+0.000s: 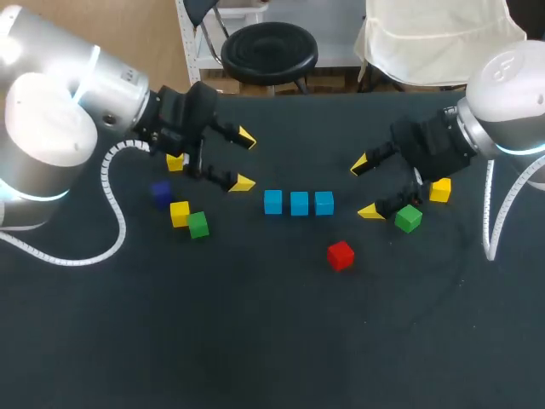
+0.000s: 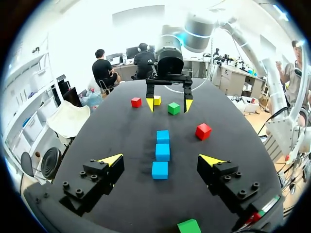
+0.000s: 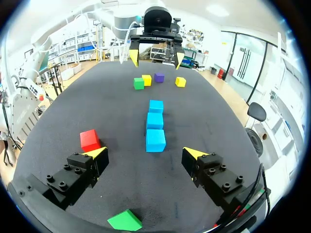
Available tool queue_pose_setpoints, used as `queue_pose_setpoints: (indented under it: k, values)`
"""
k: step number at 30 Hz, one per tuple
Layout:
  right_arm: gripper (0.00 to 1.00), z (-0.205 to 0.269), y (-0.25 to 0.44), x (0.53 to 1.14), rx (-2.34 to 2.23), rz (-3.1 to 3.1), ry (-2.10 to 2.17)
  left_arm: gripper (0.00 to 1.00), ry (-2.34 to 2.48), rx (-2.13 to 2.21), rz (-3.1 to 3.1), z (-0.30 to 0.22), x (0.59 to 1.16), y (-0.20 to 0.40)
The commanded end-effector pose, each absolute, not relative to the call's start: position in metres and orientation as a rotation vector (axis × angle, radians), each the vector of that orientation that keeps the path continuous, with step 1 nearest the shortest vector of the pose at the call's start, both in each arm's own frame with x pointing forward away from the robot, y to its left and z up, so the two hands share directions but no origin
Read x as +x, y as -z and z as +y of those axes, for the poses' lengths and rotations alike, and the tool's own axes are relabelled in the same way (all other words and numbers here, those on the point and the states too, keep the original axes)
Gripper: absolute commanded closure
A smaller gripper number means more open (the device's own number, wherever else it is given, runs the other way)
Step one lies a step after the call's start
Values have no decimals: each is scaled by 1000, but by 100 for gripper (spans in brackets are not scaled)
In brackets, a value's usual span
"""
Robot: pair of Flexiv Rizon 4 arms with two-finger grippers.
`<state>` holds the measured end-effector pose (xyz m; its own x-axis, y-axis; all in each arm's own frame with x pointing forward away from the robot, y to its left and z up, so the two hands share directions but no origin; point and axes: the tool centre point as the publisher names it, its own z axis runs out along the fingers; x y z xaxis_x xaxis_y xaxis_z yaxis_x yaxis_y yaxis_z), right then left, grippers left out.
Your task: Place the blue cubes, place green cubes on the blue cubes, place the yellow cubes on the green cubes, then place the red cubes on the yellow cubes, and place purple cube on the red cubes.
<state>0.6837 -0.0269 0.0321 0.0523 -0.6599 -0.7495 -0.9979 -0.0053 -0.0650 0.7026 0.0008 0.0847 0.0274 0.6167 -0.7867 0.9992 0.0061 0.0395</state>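
Three blue cubes lie in a row at mid-table, between my two grippers. My left gripper hovers open just left of the row, with the nearest blue cube ahead between its fingers. On the other side my right gripper is open too, facing the row. A red cube lies in front of the row. Left of it lie a green cube, a yellow cube, a purple cube and another yellow cube. At the right lie a green cube and a yellow cube.
In the left wrist view a second red cube lies beside the far yellow cube, behind my right gripper. The left arm's white cable curls over the table at the left. The dark table stretches toward the front.
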Motion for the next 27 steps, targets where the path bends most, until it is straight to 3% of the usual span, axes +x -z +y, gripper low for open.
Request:
queue_pose_setpoints:
  k: [1, 13, 27]
  values:
    - [0, -39, -38, 680, -1779, 1630, -740, 0, 779, 1680, 1655, 1, 703, -84]
    - [0, -94, -59, 662, -2057, 1531, -762, 0, 779, 1680, 1655, 1, 703, -84]
    - [0, -114, -10, 656, -2180, 1473, -861, 0, 779, 1680, 1655, 1, 703, -84]
